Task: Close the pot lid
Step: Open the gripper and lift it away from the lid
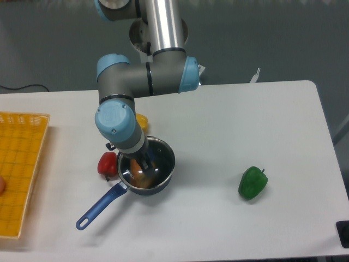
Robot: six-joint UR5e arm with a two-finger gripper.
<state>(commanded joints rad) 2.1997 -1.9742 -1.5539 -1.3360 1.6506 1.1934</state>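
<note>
I am at work with the clear glass pot lid (143, 168) over the small dark grey saucepan with the long blue handle (146, 170), fingers (148, 162) down at its knob but partly hidden, so whether they are open or shut, and whether the lid is seated, is unclear.

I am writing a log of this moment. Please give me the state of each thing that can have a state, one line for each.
pot: upright on the table, something orange inside
pot lid: over the pot, seating unclear
gripper: down at the pot's mouth, open or shut unclear
green pepper: lying apart, untouched
</note>
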